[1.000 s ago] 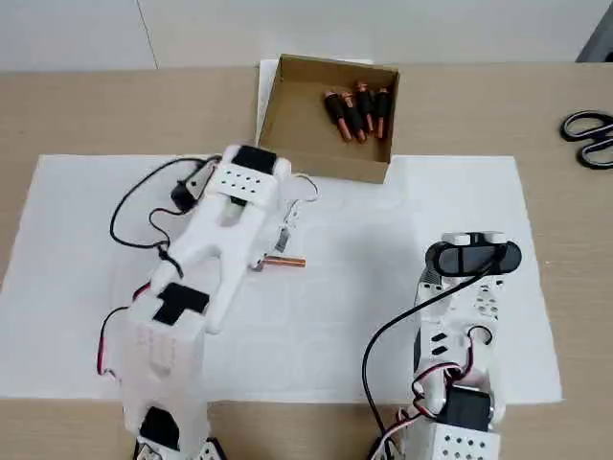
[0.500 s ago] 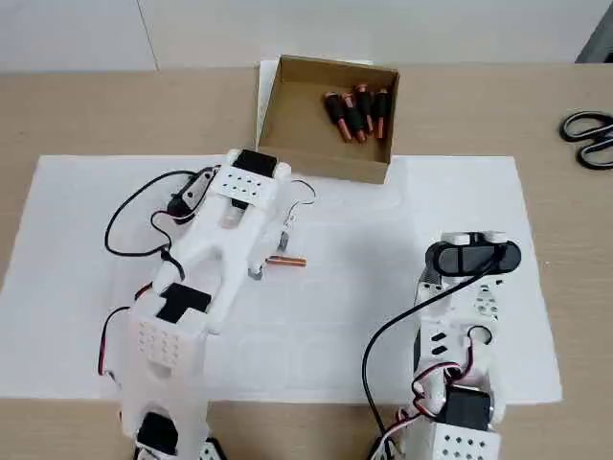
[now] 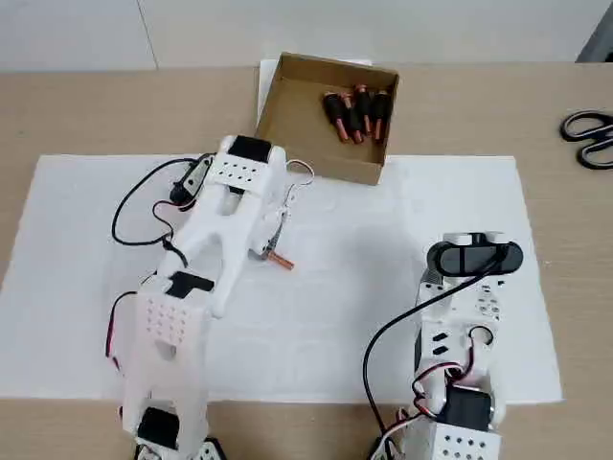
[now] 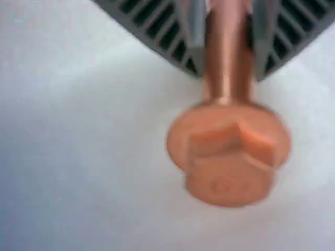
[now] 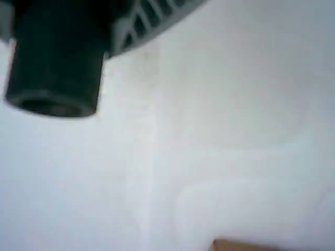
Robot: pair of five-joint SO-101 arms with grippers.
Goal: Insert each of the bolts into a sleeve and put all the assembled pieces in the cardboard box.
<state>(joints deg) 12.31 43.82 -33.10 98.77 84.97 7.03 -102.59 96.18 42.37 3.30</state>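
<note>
Left wrist view shows the left gripper (image 4: 229, 36) clamped on the shank of a copper bolt (image 4: 229, 157), a ribbed jaw on either side and the hex head sticking out free. From above, the bolt sits tilted over the white paper (image 3: 383, 316), near the cardboard box (image 3: 316, 165) and off its near left corner. The right gripper (image 5: 73, 15) is closed on a black sleeve (image 5: 52, 68), well apart from the box on its near right side.

I judge the step in hand to be mating the two. Bring bolt and sleeve onto one axis first, then push slowly and squarely.

Four assembled pieces (image 3: 356, 113) already lie in the box.

Hard to make out: the bolt's tip behind the jaws, the sleeve's bore — and whether the bolt touches the paper.
</note>
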